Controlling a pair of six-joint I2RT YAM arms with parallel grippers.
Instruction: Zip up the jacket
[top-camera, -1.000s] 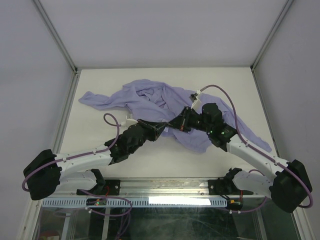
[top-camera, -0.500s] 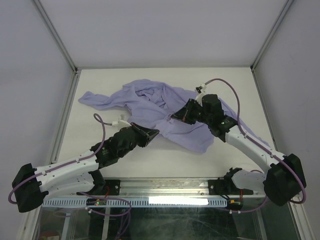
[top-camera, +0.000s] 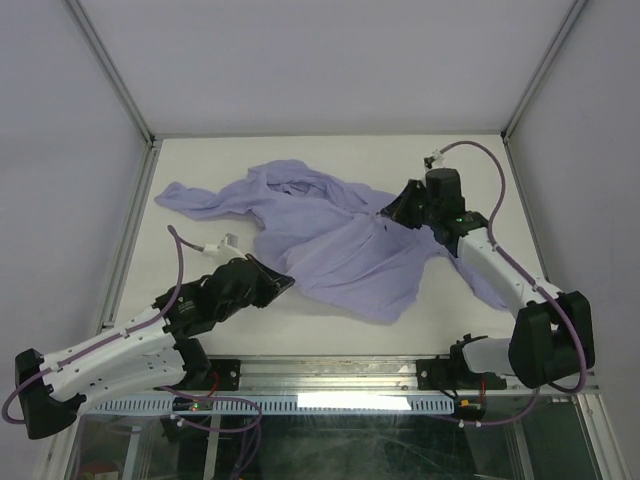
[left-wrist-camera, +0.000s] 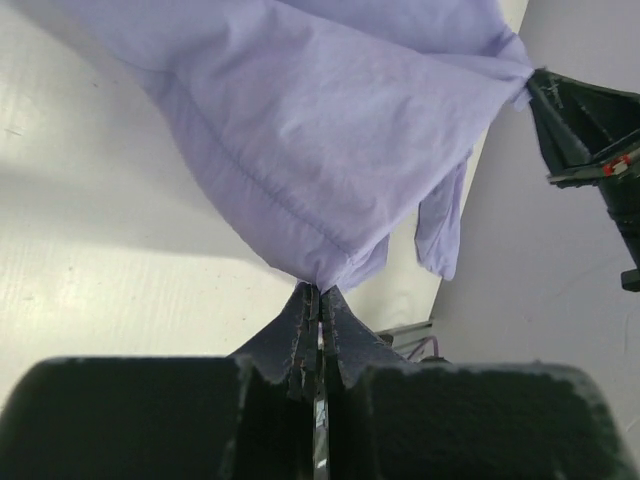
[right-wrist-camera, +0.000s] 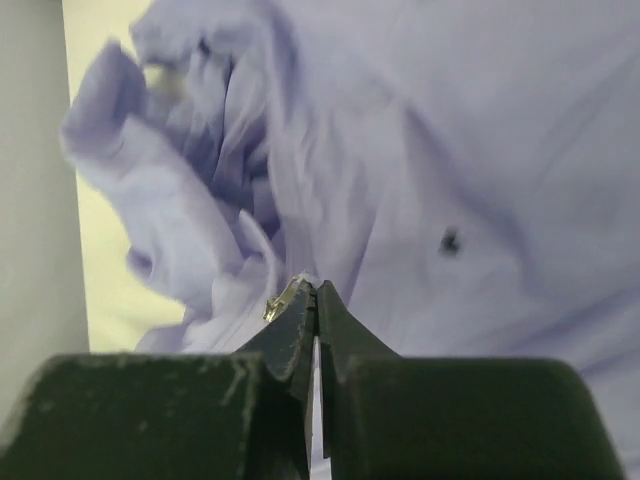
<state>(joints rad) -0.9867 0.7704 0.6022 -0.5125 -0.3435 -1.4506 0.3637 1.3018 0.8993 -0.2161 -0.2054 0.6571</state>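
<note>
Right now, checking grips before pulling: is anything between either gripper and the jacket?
Nothing visible does. The left gripper is shut on the jacket edge; the right gripper is shut on its fabric.

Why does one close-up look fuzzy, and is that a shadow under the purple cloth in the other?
Right wrist view: the jacket is soft and out of focus, its dark mark smeared, while the right gripper pinching it looks crisper. Left wrist view: sharper, seam readable; yes, the lifted cloth shadows the table. Top view: even light, faint shadows.
</note>
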